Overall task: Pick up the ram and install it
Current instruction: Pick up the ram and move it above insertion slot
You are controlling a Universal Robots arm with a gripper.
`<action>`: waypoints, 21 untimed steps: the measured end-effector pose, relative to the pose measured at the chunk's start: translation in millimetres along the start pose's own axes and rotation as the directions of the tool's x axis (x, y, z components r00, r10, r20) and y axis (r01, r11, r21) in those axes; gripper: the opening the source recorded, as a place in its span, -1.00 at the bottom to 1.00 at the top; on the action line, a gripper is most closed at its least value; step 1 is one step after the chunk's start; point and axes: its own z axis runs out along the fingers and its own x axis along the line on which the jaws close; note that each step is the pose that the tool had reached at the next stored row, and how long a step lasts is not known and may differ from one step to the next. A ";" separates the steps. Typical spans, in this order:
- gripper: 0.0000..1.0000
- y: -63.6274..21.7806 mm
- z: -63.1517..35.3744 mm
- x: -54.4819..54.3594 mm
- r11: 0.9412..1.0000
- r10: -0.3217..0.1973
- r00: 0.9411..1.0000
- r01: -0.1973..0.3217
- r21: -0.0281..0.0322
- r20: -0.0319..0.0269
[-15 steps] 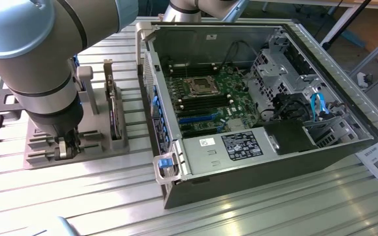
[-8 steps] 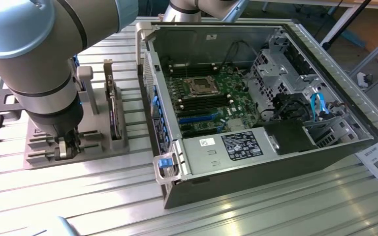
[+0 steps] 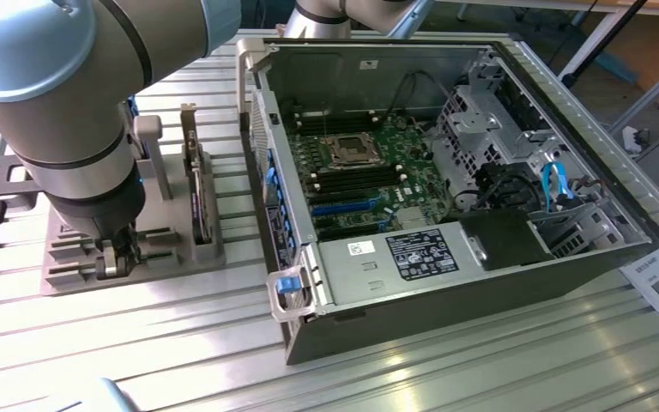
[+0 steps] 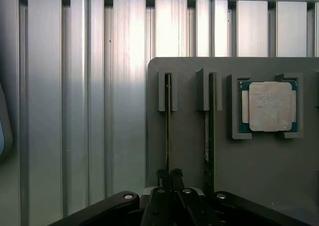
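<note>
Item, near the table's (image 3: 135, 343) edge on the exterior view's left: robot arm (image 3: 66, 94), reaching straight down over a grey holder (image 4: 269, 171) that lies flat on the slats. Gripper (image 3: 117, 257): fingers (image 4: 162, 176) drawn together on the ram (image 4: 168, 131), one against each face. Ram: thin stick, seen edge-on, standing in the holder's outermost slot, just beside the holder's edge and seated there. Next slot along: a second, darker card (image 4: 210, 131), upright, clear of the gripper. Holder's square recess: silver processor chip (image 4: 269, 106), lying flat. Toward the table's edge on the exterior view's right: open computer case (image 3: 444, 313), lying on its side, motherboard (image 3: 364, 172) exposed
</note>
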 end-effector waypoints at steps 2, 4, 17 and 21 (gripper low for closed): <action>-0.76 0.0 0.0 0.0 1.000 0.000 1.000 0.000 0.000 0.000; -0.76 0.0 0.0 0.0 1.000 0.000 1.000 0.000 0.000 0.000; -0.76 0.5 -15.1 -0.5 1.000 0.000 1.000 0.000 0.000 0.001; -0.76 0.8 -23.4 -0.7 1.000 0.000 1.000 0.000 0.000 0.001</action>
